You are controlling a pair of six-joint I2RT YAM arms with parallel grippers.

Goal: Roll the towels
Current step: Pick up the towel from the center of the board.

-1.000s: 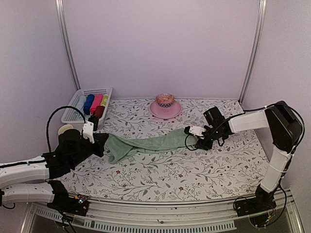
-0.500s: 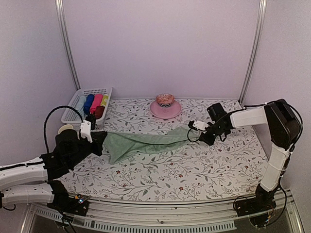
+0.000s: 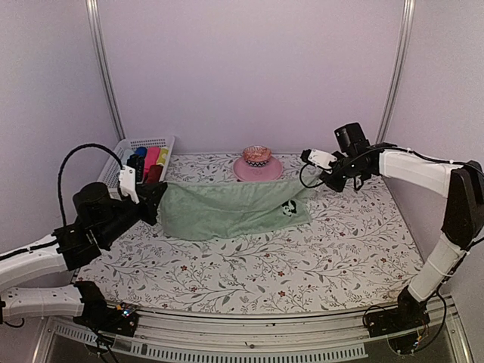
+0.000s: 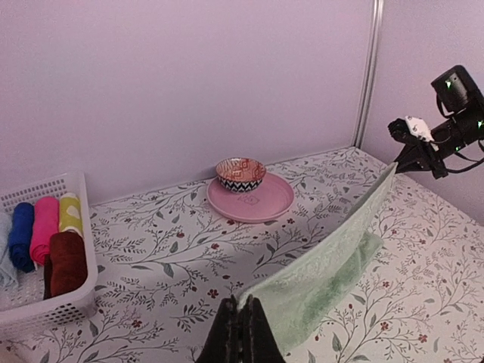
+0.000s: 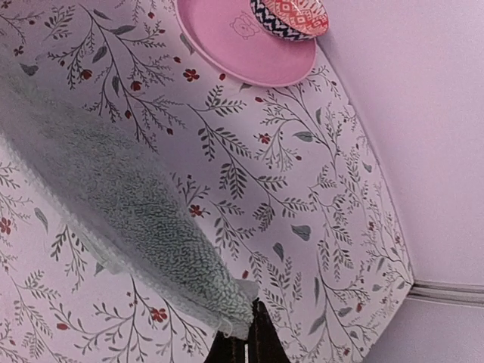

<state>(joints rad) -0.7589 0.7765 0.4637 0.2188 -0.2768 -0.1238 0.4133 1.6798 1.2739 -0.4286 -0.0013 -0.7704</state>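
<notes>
The pale green towel (image 3: pixel 227 208) hangs stretched between both grippers, its lower edge resting on the floral table cover and its black-and-white motif (image 3: pixel 289 208) showing near the right end. My left gripper (image 3: pixel 153 201) is shut on the towel's left corner (image 4: pixel 253 302), with the fingertips (image 4: pixel 231 321) pinched together. At the far right, my right gripper (image 3: pixel 319 183) is shut on the other corner (image 5: pixel 242 299). A dark red-brown towel (image 4: pixel 66 261) lies rolled in the basket (image 4: pixel 72 306).
The white basket (image 3: pixel 113 170) at the back left also holds blue, pink and yellow rolls. A pink plate (image 3: pixel 266 173) with a patterned bowl (image 3: pixel 256 155) stands at the back centre, just behind the stretched towel. Walls close in on three sides.
The right gripper shut on the towel's corner. Both arms then lifted and drew apart toward the back, and the bunched strip spread into a wide sheet.
</notes>
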